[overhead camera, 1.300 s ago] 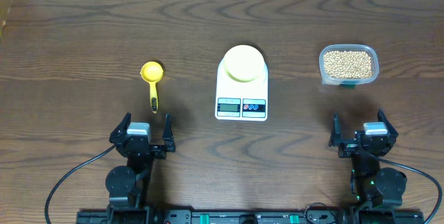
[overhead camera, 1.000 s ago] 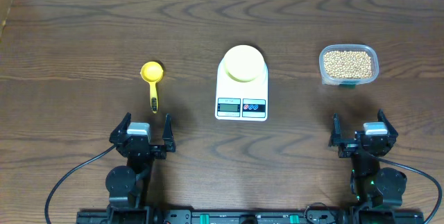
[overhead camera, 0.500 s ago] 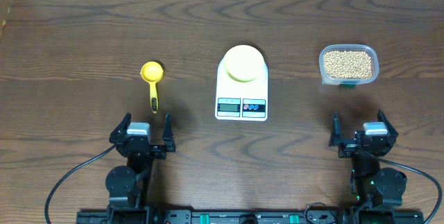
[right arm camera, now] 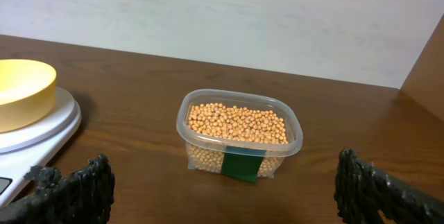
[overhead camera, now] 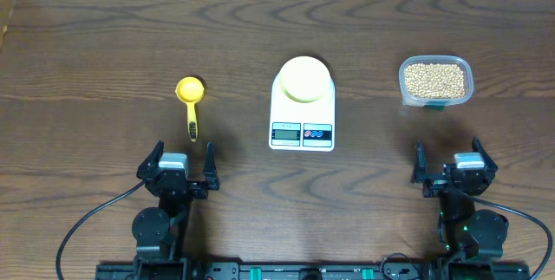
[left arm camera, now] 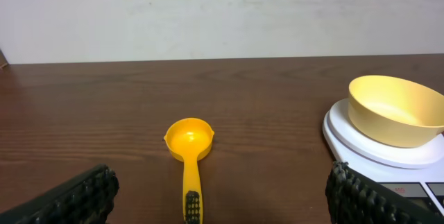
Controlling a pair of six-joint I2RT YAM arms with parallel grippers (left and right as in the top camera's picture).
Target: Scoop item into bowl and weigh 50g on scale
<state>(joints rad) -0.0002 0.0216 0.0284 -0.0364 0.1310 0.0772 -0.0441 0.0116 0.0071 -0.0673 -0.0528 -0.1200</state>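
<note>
The pale yellow-green bowl (overhead camera: 303, 79) sits empty on the white scale (overhead camera: 302, 127) at the table's middle; both show in the left wrist view, bowl (left arm camera: 395, 109) on scale (left arm camera: 361, 141), and at the left of the right wrist view, bowl (right arm camera: 21, 92). Tan beans (overhead camera: 434, 79) fill a clear tub (right arm camera: 239, 135) at the right. A yellow scoop (overhead camera: 191, 98) lies left of the scale, handle toward me, bowl empty (left arm camera: 189, 141). My left gripper (overhead camera: 182, 166) is open, just short of the scoop handle. My right gripper (overhead camera: 449, 166) is open, short of the tub.
The tub carries a green label (right arm camera: 243, 164) on its near side. A pale wall runs behind the table's far edge (left arm camera: 222, 59). Dark wood table (overhead camera: 104, 46) stretches around the objects.
</note>
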